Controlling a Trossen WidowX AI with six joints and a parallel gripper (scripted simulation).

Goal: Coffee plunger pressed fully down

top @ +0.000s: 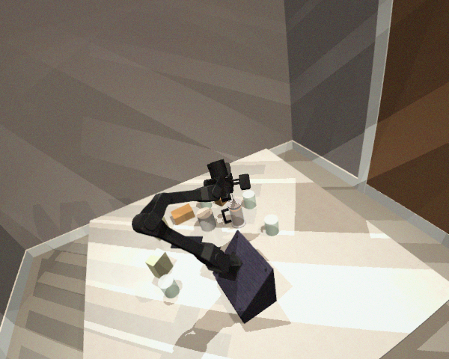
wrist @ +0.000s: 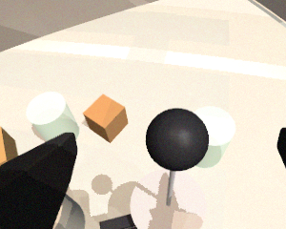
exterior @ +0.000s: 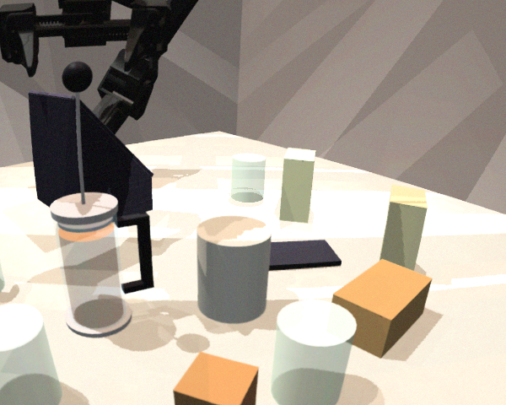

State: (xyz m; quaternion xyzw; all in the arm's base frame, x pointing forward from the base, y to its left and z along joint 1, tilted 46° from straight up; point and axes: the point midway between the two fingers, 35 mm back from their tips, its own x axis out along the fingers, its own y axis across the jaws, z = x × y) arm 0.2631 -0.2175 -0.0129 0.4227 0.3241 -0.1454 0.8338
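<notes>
Black plunger knob (wrist: 177, 139): centre of the wrist view, on a thin rod (exterior: 79, 148) fully raised above the glass coffee press (exterior: 91, 266), which stands upright at left of the exterior view, handle to the right. Gripper (wrist: 175, 153): above the knob, jaws released wide, holding nothing. Step in hand: descend centred on the knob. Advice: keep travel straight along the rod; sideways load would likely tip the press. Neighbour: grey cylinder (exterior: 233, 270), close at right.
</notes>
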